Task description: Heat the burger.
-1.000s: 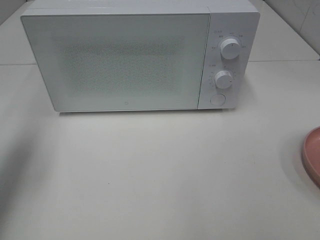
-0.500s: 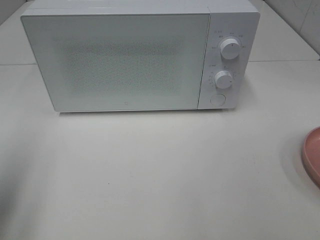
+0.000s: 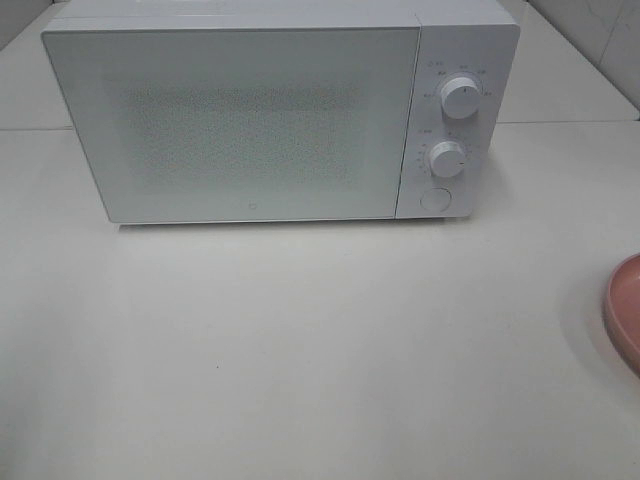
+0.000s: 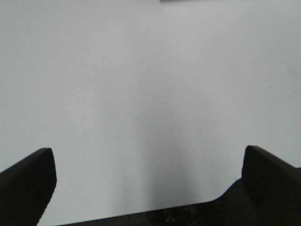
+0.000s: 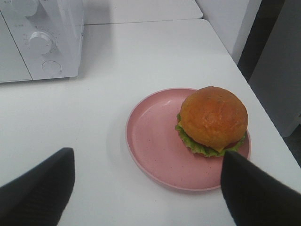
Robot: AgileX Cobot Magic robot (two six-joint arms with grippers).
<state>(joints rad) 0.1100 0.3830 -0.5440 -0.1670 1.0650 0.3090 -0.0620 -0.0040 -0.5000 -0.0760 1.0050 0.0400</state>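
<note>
Burger [image 5: 214, 120] on pink plate [image 5: 155, 146] near bench [image 5: 117, 94] edge.
Right end effector [image 5: 148, 188] open, empty, just short of it; left end effector [image 4: 148, 176] open over bare bench.

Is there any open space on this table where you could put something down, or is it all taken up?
Plenty. The widest bare stretch of table lies in front of the shut microwave, reaching toward the pink plate at the right edge. The plate itself has bare room beside the burger, which sits off-centre on it. It is tighter around the plate, where the right gripper hovers, open.
</note>
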